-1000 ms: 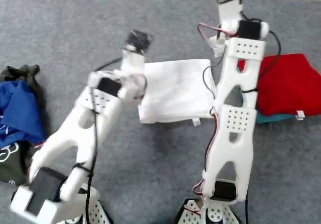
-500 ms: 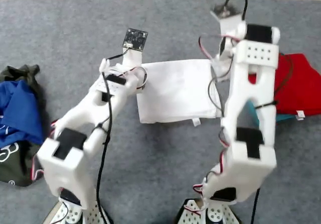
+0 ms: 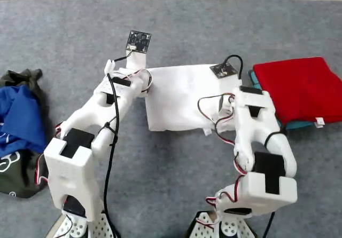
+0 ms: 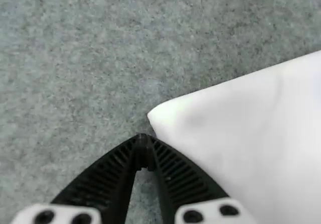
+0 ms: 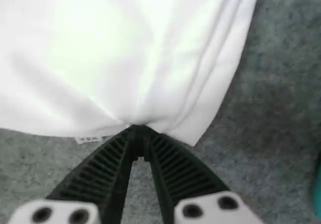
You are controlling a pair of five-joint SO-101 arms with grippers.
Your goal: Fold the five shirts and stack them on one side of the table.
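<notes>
Left wrist view: the left gripper (image 4: 142, 142), fingers pressed together and empty, sits beside the corner of the white shirt (image 4: 241, 133). Right wrist view: the right gripper (image 5: 138, 131) is shut and empty at its hem; I judge both should grip before lifting. High view: five shirts in all, the white one mid-table, the red shirt (image 3: 299, 91) on the teal shirt (image 3: 293, 125) at the table's right edge, and the blue shirt (image 3: 21, 118) and dark shirt (image 3: 18, 79) at its left.

White shirt (image 3: 181, 96) of smooth cloth, red shirt (image 3: 296, 86) of soft cloth, table cover (image 3: 69, 30) grey, fuzzy and matt, arms (image 3: 254, 118) of shiny white plastic.
</notes>
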